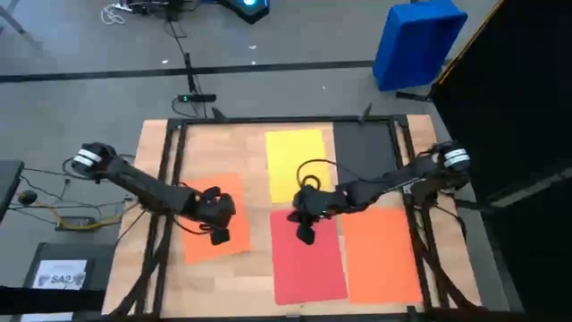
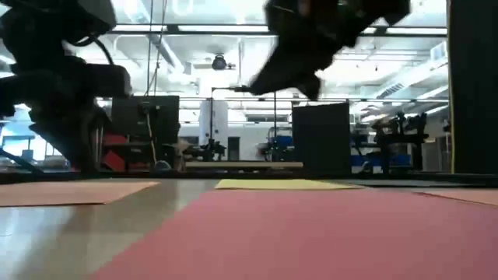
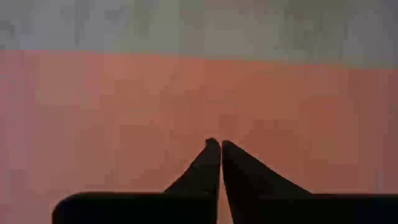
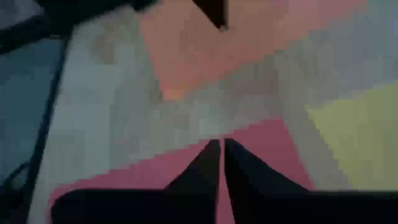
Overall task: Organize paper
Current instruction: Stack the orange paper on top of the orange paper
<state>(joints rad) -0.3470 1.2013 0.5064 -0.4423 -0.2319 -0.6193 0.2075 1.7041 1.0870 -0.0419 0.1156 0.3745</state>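
While both grippers are pressed shut and hold nothing, the left gripper (image 1: 220, 234) sits over the tilted orange sheet (image 1: 198, 240) on the left. The right gripper (image 1: 306, 234) hangs above the red sheet (image 1: 308, 264). Yellow sheet (image 1: 295, 161), black sheet (image 1: 362, 148) and another orange sheet (image 1: 380, 255) lie nearby. The white label (image 1: 60, 274) reads "SA2".

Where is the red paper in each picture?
High view: the red paper lies at bottom centre, under the right gripper.
Low view: it fills the foreground.
Left wrist view: not in it; only an orange sheet shows.
Right wrist view: it lies under the fingertips.
Shared landmark: the yellow paper, just beyond the red one, also shows in the low view and the right wrist view.
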